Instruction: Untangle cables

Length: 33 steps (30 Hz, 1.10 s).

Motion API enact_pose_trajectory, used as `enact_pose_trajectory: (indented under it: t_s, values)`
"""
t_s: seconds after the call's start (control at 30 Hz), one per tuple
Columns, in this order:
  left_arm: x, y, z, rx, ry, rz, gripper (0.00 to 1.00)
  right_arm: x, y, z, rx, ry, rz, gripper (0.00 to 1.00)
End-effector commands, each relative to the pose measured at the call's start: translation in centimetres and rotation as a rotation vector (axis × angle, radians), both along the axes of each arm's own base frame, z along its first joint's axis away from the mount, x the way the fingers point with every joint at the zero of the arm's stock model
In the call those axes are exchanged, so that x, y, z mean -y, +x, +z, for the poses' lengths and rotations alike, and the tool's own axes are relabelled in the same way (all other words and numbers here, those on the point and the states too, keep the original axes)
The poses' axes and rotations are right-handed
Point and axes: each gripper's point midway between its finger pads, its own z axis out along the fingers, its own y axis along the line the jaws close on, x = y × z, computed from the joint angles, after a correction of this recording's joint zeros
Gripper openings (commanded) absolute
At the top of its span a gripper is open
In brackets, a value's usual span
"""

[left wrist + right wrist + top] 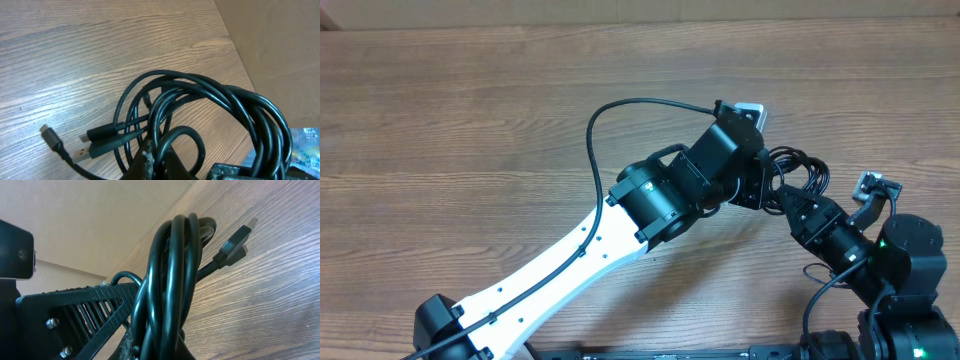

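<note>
The cables (pixel 798 170) are a small bundle of thin black loops at the right of the wooden table, between my two grippers. My left gripper (pixel 765 188) is shut on a strand of the cables (pixel 200 115); several loops arch above its fingers (pixel 156 161), and plug ends (pixel 92 142) hang in the air to the left. My right gripper (pixel 790 203) is shut on the cables (pixel 172 270), several strands running up between its fingers (pixel 160 352). A plug end (pixel 235 242) hangs high above the table.
The wooden table (pixel 470 130) stretches to the left and back. The left arm's own thick black wire (pixel 610 115) arcs above the arm. The right arm's base (pixel 910 270) stands at the table's right edge. Pale floor (pixel 280 45) lies beyond the edge.
</note>
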Motion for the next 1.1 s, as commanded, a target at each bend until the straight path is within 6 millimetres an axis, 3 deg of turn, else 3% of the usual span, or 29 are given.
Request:
enact_pose_trajectory:
  t_s: [0.0, 0.33, 0.5, 0.6, 0.63, 0.7, 0.83, 0.9, 0.93, 1.0, 1.07]
  values:
    - [-2.5, 2.5, 5.1, 0.084, -0.110, 0.197, 0.04, 0.2, -0.5, -0.2, -0.016, -0.017, -0.008, 0.04]
    - [-2.6, 2.5, 10.4, 0.173, -0.271, 0.207, 0.04, 0.8, -0.6, -0.8, -0.046, -0.025, -0.043, 0.04]
    - [-3.3, 1.9, 11.6, 0.251, -0.239, 0.162, 0.04, 0.8, -0.6, -0.8, -0.045, -0.026, -0.043, 0.04]
    - [-3.5, 1.3, 10.5, 0.289, -0.146, 0.090, 0.04, 0.8, -0.5, -0.7, -0.036, -0.034, -0.038, 0.04]
    - [-3.7, 1.1, 9.8, 0.275, -0.122, 0.084, 0.12, 0.8, -0.5, -0.7, -0.035, -0.036, -0.039, 0.04]
    - [-4.2, 0.7, 8.2, 0.231, -0.065, 0.080, 0.19, 0.8, -0.5, -0.7, -0.033, -0.040, -0.039, 0.04]
    - [-4.5, -0.8, 5.2, 0.122, 0.010, 0.034, 0.24, 0.8, -0.4, -0.5, -0.020, -0.051, -0.032, 0.04]
    - [-3.7, -2.0, 4.7, 0.075, -0.007, -0.034, 0.40, 0.8, -0.4, -0.5, -0.020, -0.051, -0.032, 0.04]
    - [-3.3, -2.5, 4.6, 0.055, -0.018, -0.063, 0.53, 0.8, -0.4, -0.5, -0.020, -0.051, -0.032, 0.04]
    - [-2.6, -3.2, 4.2, 0.024, -0.030, -0.109, 0.66, 0.8, -0.4, -0.5, -0.020, -0.050, -0.032, 0.04]
    - [-1.9, -3.8, 3.5, -0.011, -0.034, -0.161, 0.71, 0.8, -0.4, -0.5, -0.020, -0.051, -0.032, 0.04]
